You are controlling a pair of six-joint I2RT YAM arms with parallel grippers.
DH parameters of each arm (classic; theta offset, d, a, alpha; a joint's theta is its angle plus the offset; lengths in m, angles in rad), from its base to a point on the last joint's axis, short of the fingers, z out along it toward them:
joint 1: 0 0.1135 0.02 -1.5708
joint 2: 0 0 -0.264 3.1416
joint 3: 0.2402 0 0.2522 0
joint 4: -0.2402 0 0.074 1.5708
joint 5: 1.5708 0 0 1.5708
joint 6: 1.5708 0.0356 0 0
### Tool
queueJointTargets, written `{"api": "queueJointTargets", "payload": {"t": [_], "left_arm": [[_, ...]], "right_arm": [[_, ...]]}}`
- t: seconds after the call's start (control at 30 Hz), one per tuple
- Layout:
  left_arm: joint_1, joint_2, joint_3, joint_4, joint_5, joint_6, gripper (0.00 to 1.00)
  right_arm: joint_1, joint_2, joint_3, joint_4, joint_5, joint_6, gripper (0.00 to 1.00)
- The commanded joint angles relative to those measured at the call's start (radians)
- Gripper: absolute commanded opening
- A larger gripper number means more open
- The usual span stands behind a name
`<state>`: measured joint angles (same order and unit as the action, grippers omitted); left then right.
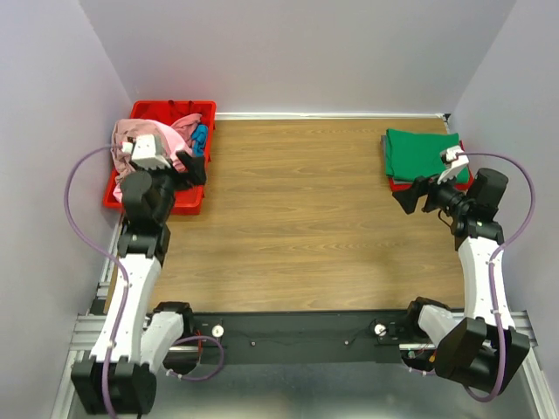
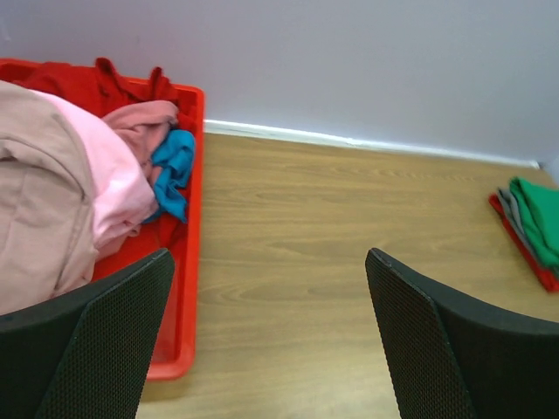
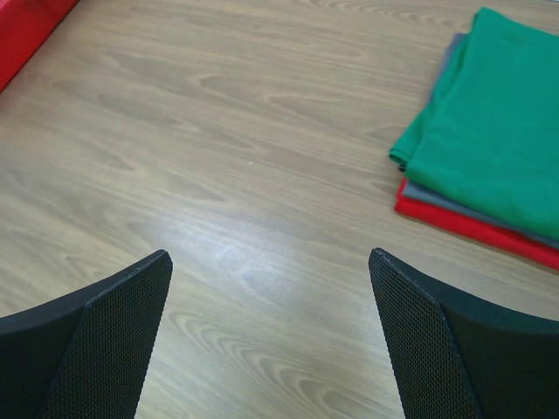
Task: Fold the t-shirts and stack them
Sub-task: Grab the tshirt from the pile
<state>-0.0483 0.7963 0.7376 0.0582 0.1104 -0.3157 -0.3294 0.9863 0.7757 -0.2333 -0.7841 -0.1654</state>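
Loose t-shirts fill the red bin (image 1: 188,203) at the back left: a dusty-pink one (image 2: 35,192) on top, then a brighter pink one (image 2: 118,175), a blue one (image 2: 175,170) and a red one (image 2: 79,83). My left gripper (image 2: 269,255) hangs open and empty over the bin's right rim (image 2: 188,262), above bare table. At the back right lies a folded stack with a green t-shirt (image 3: 489,140) on top, a grey layer (image 3: 454,202) under it and a red one (image 3: 463,225) at the bottom. My right gripper (image 3: 269,255) is open and empty, just left of and nearer than that stack (image 1: 424,155).
The wooden table (image 1: 297,209) is walled in by grey panels at the back and both sides. A corner of the red bin (image 3: 22,26) shows far off in the right wrist view. Both arm bases sit on the black rail (image 1: 297,336) at the near edge.
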Motion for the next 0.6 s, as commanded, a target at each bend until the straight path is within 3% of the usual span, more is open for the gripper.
{"api": "queueJointTargets", "payload": {"t": [0.0,0.17,0.23,0.43,0.57], "left_arm": [[0.12,0.145,0.15,0.006,0.017,-0.141,0.97],[0.148,0.427,0.432,-0.274,-0.257,-0.261,0.91],[0.159,0.528,0.488,-0.337,-0.279,-0.261,0.8],[0.214,0.725,0.58,-0.327,-0.33,-0.267,0.74],[0.257,0.875,0.713,-0.386,-0.348,-0.298,0.65]], "right_arm": [[-0.005,0.009,-0.016,-0.06,-0.112,-0.075,1.0],[-0.005,0.028,-0.012,-0.083,-0.087,-0.079,1.0],[-0.005,0.035,-0.006,-0.09,-0.086,-0.08,1.0],[-0.005,0.048,-0.006,-0.104,-0.09,-0.079,1.0],[-0.005,0.054,-0.004,-0.109,-0.087,-0.08,1.0]]}}
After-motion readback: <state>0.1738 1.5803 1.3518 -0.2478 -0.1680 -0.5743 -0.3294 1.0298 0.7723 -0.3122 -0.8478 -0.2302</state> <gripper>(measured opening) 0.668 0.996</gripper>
